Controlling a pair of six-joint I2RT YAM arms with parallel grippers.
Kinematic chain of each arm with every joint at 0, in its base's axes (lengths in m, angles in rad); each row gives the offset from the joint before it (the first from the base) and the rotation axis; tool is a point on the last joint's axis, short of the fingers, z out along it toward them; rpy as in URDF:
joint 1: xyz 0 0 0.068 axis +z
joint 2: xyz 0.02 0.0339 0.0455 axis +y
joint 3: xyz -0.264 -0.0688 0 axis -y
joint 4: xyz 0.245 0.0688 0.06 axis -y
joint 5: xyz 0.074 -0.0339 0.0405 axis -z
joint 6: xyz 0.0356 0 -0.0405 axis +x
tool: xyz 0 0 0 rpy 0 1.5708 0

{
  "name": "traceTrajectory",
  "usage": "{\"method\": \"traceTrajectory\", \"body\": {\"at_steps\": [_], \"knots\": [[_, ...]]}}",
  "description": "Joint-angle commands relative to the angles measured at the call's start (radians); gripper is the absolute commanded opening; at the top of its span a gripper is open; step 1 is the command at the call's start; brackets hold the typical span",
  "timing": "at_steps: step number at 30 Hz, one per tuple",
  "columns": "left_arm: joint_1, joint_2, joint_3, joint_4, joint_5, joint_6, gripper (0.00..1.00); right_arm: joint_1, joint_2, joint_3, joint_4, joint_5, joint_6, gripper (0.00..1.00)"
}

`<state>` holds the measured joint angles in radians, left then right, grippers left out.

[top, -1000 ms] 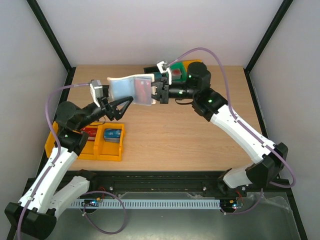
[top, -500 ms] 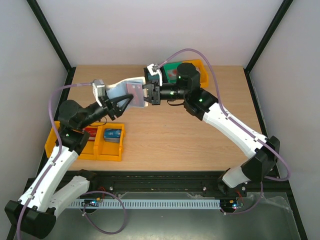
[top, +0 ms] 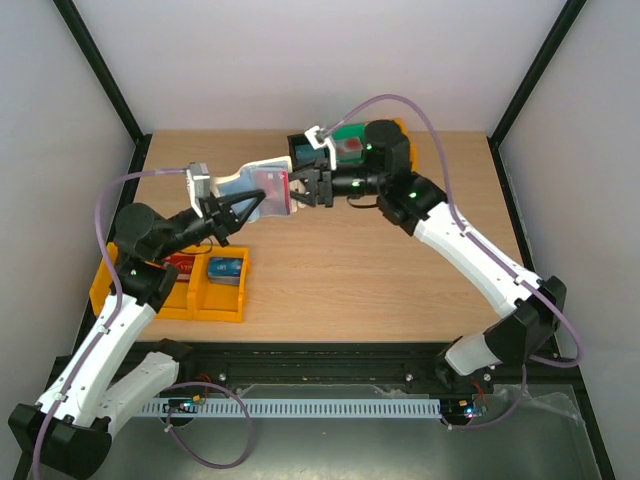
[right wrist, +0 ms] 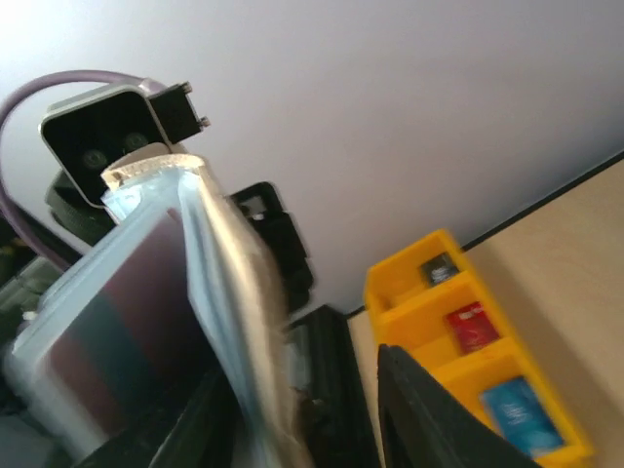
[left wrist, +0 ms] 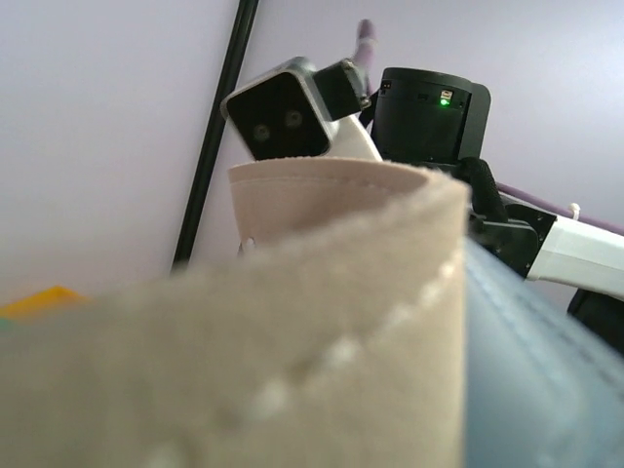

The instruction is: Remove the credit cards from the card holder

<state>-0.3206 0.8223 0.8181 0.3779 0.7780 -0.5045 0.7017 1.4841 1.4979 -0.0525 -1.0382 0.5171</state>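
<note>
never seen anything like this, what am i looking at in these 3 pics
Two robot arms are bolted to a wooden table. The overhead picture shows both; the other two come from a camera on each wrist, so they look very close. The left gripper is shut on the card holder, an open beige wallet held in the air. The right gripper is at its other edge, jaws apart, near a red card in its pocket. On the table stand a near yellow bin with a blue card and a far black bin with a teal card.
</note>
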Motion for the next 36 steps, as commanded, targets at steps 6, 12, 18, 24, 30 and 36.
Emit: {"method": "traceTrajectory", "body": {"at_steps": [6,12,18,24,30,36], "knots": [[0.020,-0.007,-0.003,0.060,0.036,-0.013,0.02,-0.172,-0.159,-0.002,-0.183,-0.084,-0.197,0.96],[0.019,-0.003,0.003,0.067,0.060,-0.009,0.02,-0.152,-0.139,-0.048,-0.067,-0.032,-0.093,0.98],[0.019,0.009,0.018,0.077,0.059,-0.011,0.02,-0.080,-0.103,-0.018,-0.017,-0.064,-0.101,0.79],[0.020,0.002,0.018,0.067,0.061,-0.004,0.02,-0.058,-0.103,-0.045,-0.018,-0.031,-0.101,0.37],[0.020,-0.001,0.019,0.069,0.072,-0.006,0.02,-0.057,-0.109,-0.053,-0.016,-0.026,-0.105,0.20],[0.020,0.000,0.009,0.107,0.095,-0.028,0.02,-0.057,-0.114,-0.068,-0.050,-0.036,-0.141,0.18]]}}
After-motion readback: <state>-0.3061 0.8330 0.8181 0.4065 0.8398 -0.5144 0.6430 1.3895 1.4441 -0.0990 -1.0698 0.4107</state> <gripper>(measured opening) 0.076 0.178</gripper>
